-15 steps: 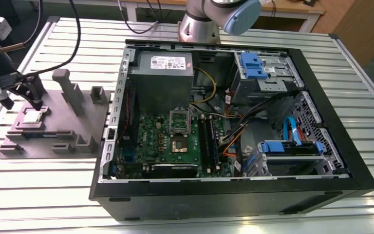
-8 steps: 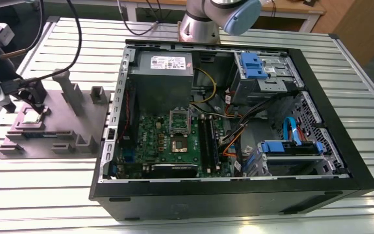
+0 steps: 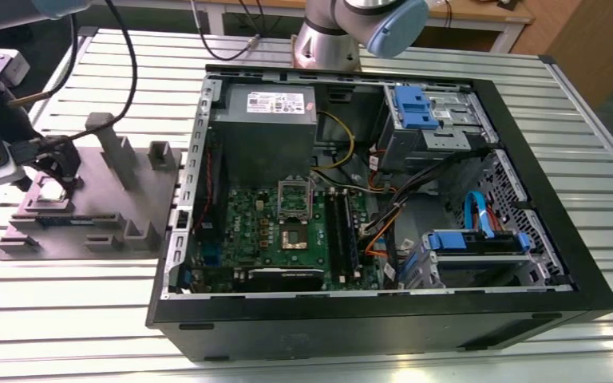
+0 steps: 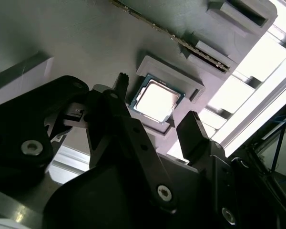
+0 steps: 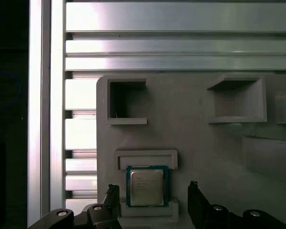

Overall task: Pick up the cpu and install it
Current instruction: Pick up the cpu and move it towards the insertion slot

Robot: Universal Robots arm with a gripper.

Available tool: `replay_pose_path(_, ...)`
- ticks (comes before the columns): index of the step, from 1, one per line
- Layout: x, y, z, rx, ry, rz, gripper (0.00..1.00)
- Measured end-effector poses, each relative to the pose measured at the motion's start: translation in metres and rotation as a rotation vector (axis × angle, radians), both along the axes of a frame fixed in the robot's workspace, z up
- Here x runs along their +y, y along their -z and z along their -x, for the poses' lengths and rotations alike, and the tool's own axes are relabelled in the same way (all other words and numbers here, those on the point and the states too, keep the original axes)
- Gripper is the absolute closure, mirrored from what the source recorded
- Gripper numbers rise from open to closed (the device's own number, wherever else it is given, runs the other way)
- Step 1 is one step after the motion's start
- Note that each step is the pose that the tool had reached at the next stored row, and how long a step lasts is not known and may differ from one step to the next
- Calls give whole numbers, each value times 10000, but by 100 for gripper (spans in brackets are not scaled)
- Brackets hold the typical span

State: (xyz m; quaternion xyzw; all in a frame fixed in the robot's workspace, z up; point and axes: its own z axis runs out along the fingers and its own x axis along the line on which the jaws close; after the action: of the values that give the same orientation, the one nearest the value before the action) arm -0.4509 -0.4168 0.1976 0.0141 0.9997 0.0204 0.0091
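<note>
Hangs open in both wrist views: black two-finger gripper (image 5: 152, 187) straddling the small square silver-topped cpu (image 5: 146, 188), seated in a grey plastic fixture block's (image 5: 205, 152) recess. Adds, in the exterior view, an open black computer case (image 3: 392, 327) well apart. Faint lid print, unreadable.

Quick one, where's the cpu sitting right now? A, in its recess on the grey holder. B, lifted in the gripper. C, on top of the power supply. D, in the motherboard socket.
A: in the first wrist view the cpu lies flat in its recess on the grey holder, with the gripper open on either side of it.
</note>
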Motion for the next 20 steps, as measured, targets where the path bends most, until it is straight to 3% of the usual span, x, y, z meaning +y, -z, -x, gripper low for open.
replay_pose_path(3, 0, 46, 1, -1, 0, 0, 33)
replay_pose_path(11, 14, 64, 6, -1, 1, -9, 33)
replay_pose_path(20, 23, 151, 21, 1, 0, -8, 33)
